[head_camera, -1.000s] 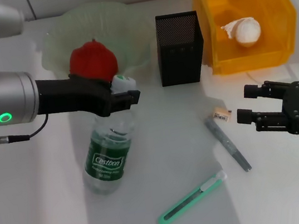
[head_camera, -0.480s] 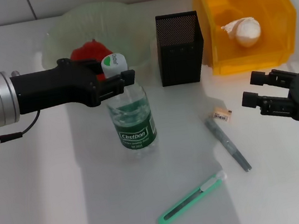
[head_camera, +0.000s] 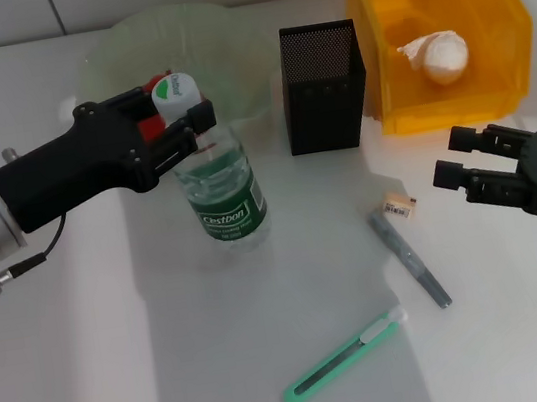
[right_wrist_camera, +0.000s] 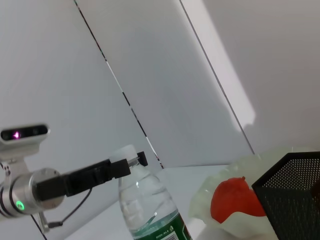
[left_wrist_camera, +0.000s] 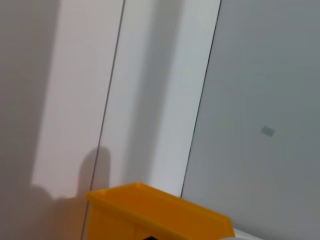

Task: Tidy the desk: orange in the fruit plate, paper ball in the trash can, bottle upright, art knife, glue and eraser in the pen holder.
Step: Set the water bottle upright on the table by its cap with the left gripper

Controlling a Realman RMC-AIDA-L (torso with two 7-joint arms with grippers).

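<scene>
The bottle [head_camera: 220,193] now stands close to upright on the desk [head_camera: 94,389], just near of the fruit plate [head_camera: 224,41] and left of the pen holder [head_camera: 323,87]. A second ago it lay tilted well over with its base toward the near edge; half a second ago it was already raised, and since then its white cap [head_camera: 174,91] has shifted slightly left and farther away. The left gripper [head_camera: 176,124] is pinching the bottle at the neck just below the cap, its black fingers closed on either side. The arm reaches in from the left, and more of its black housing has come into sight than before. The right wrist view confirms the grip: the bottle [right_wrist_camera: 150,200] stands with the left gripper [right_wrist_camera: 125,165] clamped at its neck.

The orange [head_camera: 148,123] sits in the fruit plate, mostly hidden behind the gripper; it is seen more fully from the right wrist [right_wrist_camera: 235,200]. The paper ball [head_camera: 437,54] lies in the yellow trash can [head_camera: 505,24], unchanged.

The eraser [head_camera: 399,207], the grey glue stick [head_camera: 411,263] and the green art knife [head_camera: 342,357] lie on the desk right of and near of the bottle, all in the same places as earlier.

The right gripper [head_camera: 458,171] hovers over the right side of the desk with its jaws spread and nothing between them, in the same place as half a second ago.
</scene>
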